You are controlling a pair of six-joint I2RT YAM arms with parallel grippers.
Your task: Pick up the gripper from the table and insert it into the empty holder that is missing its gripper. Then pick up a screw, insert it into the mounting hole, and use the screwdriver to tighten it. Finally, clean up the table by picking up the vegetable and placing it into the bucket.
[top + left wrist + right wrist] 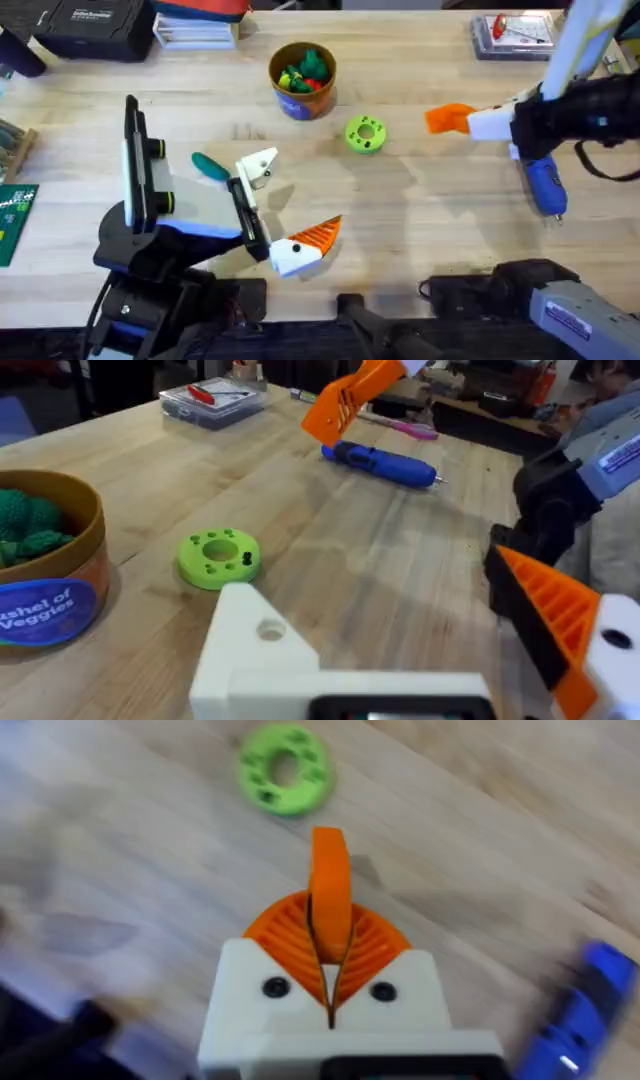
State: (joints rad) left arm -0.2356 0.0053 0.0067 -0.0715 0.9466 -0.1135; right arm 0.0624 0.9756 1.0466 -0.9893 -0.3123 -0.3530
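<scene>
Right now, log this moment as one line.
left gripper open | right gripper shut | blue cylindrical screwdriver on table | teal toy vegetable on table

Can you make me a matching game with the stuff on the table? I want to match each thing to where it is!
Things:
1. screwdriver
2. vegetable
3. bucket
4. green ring

Places:
A. standing near the far edge of the table, with toy veggies inside
B. lying on the wood under the right arm
C. lying flat in the middle of the table, near the bucket
D. lying on the wood next to the left arm

Pairs: 1-B, 2-D, 3-A, 4-C
</scene>
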